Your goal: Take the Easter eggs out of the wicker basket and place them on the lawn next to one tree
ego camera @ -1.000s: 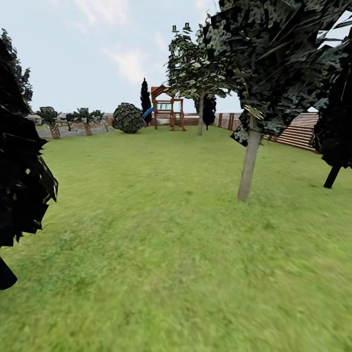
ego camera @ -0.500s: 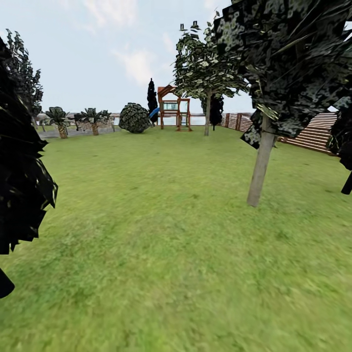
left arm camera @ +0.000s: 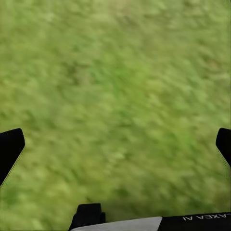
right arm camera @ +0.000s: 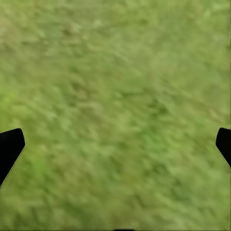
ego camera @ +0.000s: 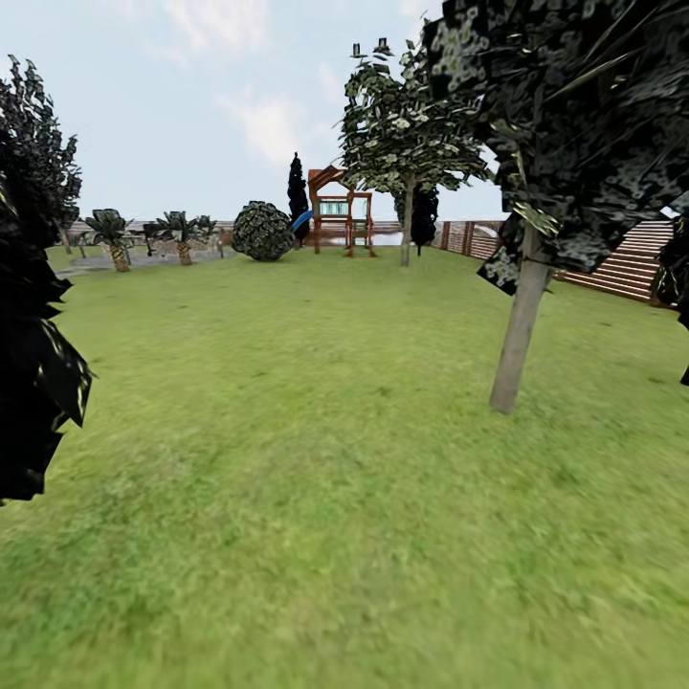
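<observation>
— Since a moment ago our view has swung; the pale-trunked tree [ego camera: 522,325] sits slightly further right.
— Our left hand [left arm camera: 115,144] and right hand [right arm camera: 115,144] hang spread wide, empty, over the lawn [ego camera: 287,431]; a fence [ego camera: 622,263] lies beyond.

Open lawn [ego camera: 316,459] (tree [ego camera: 520,335] rightward, seemingly)

Matt, patchy grass lawn [ego camera: 287,459]; smooth pale tree [ego camera: 518,335] trunk; slatted wooden fence [ego camera: 622,268].
</observation>
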Available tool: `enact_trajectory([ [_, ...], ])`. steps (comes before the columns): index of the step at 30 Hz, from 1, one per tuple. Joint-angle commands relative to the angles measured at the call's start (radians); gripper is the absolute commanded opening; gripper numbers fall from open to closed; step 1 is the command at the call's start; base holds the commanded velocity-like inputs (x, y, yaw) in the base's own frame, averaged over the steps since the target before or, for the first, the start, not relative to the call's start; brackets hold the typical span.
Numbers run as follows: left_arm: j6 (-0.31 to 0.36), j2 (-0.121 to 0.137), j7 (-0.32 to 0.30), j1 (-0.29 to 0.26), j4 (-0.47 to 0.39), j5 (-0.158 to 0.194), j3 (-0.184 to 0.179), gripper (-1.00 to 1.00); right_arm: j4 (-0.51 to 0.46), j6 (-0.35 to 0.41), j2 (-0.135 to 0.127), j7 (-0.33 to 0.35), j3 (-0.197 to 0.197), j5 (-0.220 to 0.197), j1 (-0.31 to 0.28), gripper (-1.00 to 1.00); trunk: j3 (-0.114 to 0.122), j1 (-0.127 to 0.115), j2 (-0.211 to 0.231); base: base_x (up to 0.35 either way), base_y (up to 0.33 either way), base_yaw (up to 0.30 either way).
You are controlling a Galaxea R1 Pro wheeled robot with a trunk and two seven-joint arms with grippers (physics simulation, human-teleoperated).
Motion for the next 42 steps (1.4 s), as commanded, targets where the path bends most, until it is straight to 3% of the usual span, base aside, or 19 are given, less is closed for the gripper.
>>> enact_trajectory([
  [1,-0.002,0.0,0.001,0.0,-0.001,-0.001,-0.001,1.0,0.0,-0.003,0.001,-0.001,0.0,0.0,0.0,1.0,-0.001,0.001,0.0,0.336,0.0,0.0],
  [42,-0.001,0.001,0.001,0.0,-0.002,0.006,0.003,1.0,0.008,-0.003,0.002,-0.002,0.007,0.003,0.0,1.0,-0.001,0.001,0.0,0.316,0.0,0.0],
])
